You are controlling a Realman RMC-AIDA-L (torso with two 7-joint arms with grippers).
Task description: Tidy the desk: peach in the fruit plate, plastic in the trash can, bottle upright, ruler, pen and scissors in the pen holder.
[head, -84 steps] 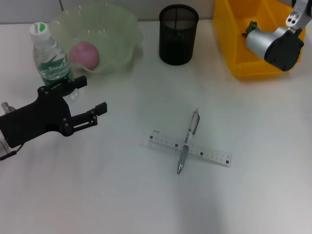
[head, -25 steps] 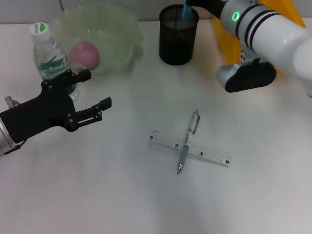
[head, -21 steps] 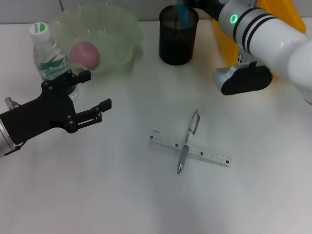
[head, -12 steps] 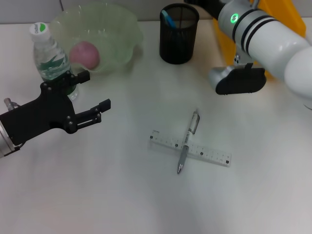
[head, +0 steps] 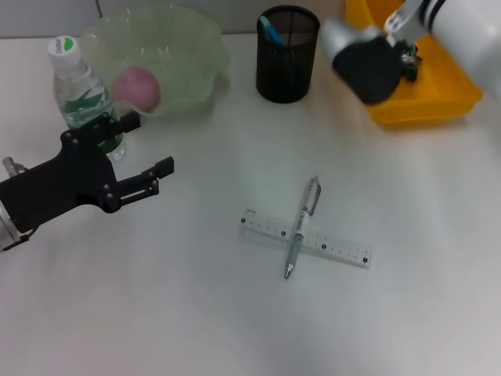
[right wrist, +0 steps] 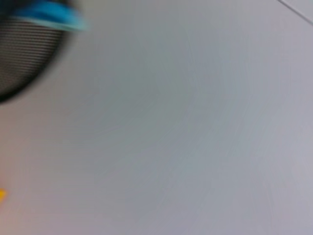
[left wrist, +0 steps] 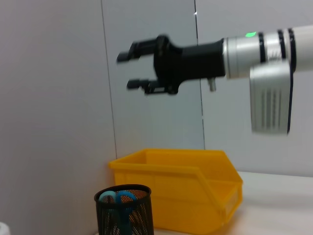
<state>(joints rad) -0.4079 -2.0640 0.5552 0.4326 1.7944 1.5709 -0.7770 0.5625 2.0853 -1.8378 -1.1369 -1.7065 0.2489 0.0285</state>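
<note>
We see the pen point(head: 301, 227) lying across the ruler point(head: 305, 238) mid-desk, its long side pointing toward the pen holder point(head: 286, 55), nearer our wide-open, empty left claw point(head: 139, 157) than our open, empty right claw point(left wrist: 133, 71) up high

Office-like desk setting: white desk point(head: 196, 313), grey partition wall point(left wrist: 54, 98), yellow bin point(left wrist: 186, 188).
</note>
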